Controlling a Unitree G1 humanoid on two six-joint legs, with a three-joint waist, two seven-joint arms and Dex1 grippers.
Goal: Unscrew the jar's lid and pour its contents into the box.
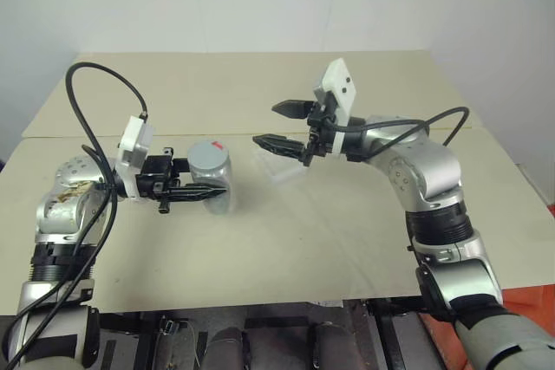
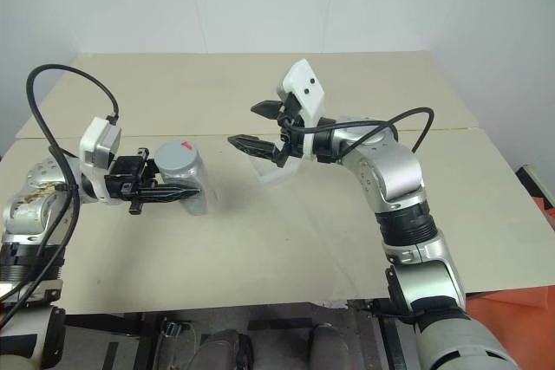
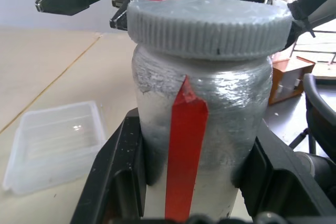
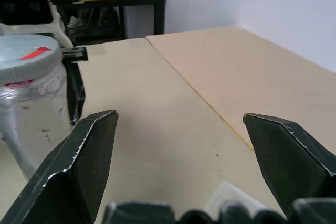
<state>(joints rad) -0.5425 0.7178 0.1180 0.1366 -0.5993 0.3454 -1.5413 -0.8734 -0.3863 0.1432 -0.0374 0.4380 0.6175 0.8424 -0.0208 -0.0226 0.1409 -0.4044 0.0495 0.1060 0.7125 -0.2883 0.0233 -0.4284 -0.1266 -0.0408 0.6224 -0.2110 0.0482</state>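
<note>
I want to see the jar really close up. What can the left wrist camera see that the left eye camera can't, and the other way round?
Left wrist view: the ridges around the lid and the long red stripe down the jar, squeezed between black fingers.

Left eye view: the whole table, with the left gripper and the open right gripper apart.

Both: the jar with its lid on, and the clear box.

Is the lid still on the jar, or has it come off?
On. The lid sits flush atop the jar, held by the left gripper; the right gripper is open, apart.
</note>
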